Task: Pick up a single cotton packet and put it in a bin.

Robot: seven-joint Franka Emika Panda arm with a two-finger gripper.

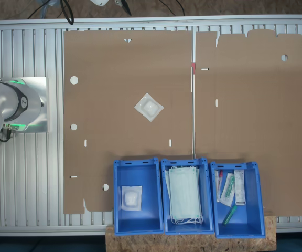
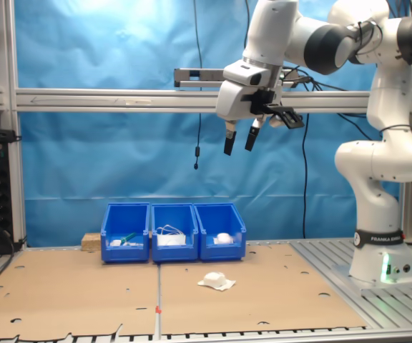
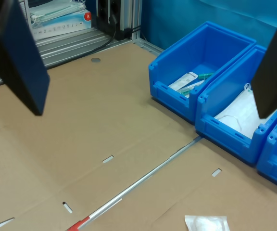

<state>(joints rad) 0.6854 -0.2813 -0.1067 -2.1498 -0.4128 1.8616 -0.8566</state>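
Claw (image 2: 239,144) up high, fingers spread w/ nothing between them; cotton packet (image 2: 216,280) lies alone on the cardboard-covered bench (image 2: 70,300), well below the claw and a bit nearer the camera than the bins.

Packet looks v. light, soft in the middle (raised white pad) w/ a thin clear plastic rim, prob. slick and floppy; flat grab at the rim likely slips, so I'd pinch across the puffed centre, straight down. It sits turned diamond-wise in the first exterior view (image 1: 149,107), so claw may need a twist to square up. Target bin (image 1: 137,195) already holds a white packet; it's far below the claw, at the row's end nearest the arm base, beside the mask bin (image 1: 186,194). Hard to tell: packet cut off at wrist view edge (image 3: 207,224); bin insides mostly hidden behind walls in second exterior view; rim edge too faint to trace.
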